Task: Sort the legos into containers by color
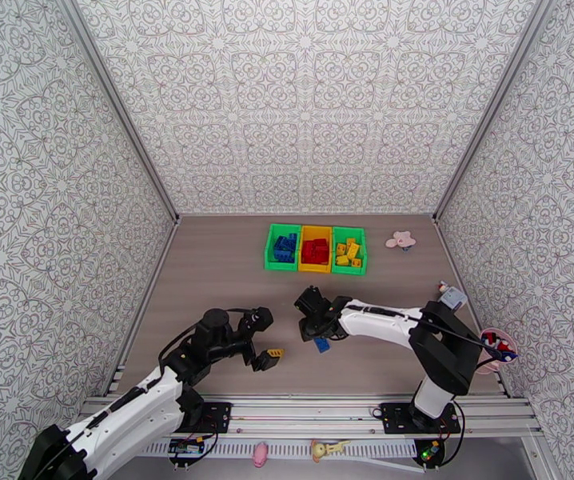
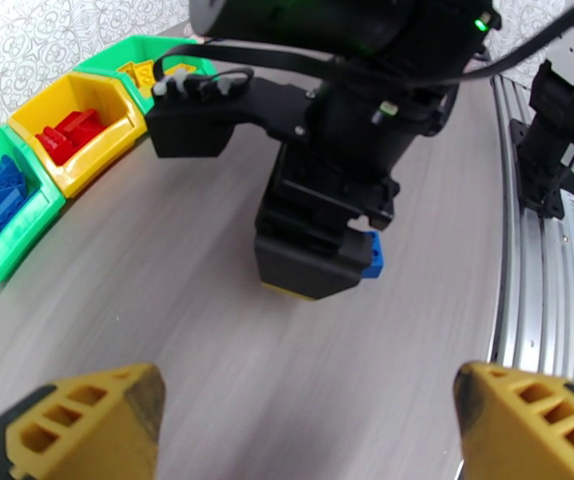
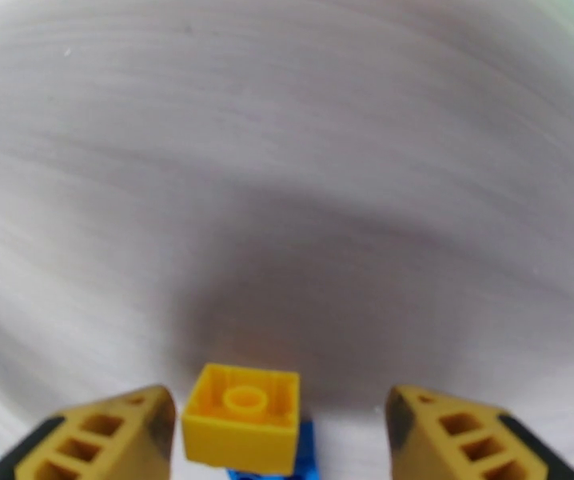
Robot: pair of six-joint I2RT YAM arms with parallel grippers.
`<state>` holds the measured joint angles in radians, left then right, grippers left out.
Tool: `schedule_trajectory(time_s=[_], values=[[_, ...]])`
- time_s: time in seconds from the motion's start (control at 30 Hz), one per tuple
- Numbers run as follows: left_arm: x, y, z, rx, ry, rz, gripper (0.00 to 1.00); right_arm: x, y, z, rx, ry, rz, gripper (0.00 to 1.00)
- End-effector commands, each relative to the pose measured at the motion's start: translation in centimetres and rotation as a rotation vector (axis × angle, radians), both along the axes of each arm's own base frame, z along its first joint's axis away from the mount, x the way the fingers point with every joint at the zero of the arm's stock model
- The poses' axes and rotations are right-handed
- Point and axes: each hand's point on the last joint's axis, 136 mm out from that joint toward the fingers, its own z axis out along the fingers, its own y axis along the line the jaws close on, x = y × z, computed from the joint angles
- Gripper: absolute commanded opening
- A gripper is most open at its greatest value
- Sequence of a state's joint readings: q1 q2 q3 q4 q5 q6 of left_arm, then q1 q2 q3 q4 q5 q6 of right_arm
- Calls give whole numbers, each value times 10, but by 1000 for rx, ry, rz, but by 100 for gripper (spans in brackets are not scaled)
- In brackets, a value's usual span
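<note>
At right end effector: one yellow lego, one blue lego.

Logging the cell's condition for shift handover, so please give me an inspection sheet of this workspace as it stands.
Surface: grey wood-grain table, no spills seen.
Job's things: three joined bins hold blue bricks, red bricks and yellow bricks, one colour each; loose yellow brick and blue brick together on the table.
Clutter: pink flower toy; pink cup of mixed pieces; small grey object.
Grippers: left claw open, holding nothing; right claw open around the yellow brick.
Cables: black cables on the arms, no snag seen.
Surroundings: patterned walls; metal rail at the near edge.
</note>
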<state>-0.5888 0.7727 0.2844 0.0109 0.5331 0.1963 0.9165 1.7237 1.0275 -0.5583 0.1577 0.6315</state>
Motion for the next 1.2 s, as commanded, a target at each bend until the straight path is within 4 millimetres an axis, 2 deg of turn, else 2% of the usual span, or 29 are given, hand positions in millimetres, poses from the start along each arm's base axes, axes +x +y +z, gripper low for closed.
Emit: schedule_trajectory(time_s=[0.0,0.3,0.4,0.5,0.8,0.97,1.17], values=[[0,-3,12,-27,-40,-34,100,0,9,1,18,13,11,66],[-4,-5,11,-26,-43,-55,100,-2,7,-1,4,28,11,50],[-4,-5,12,-27,-45,-55,100,-1,6,2,6,18,6,39],[-4,-5,11,-26,-46,-59,100,1,5,6,7,-2,1,36],[-14,-9,9,-4,-77,-91,100,16,0,42,49,-133,-25,29],[0,-8,18,21,-114,11,100,24,-6,69,92,-237,-46,25],[11,-16,32,8,-178,126,100,35,-19,99,124,-369,-75,22]])
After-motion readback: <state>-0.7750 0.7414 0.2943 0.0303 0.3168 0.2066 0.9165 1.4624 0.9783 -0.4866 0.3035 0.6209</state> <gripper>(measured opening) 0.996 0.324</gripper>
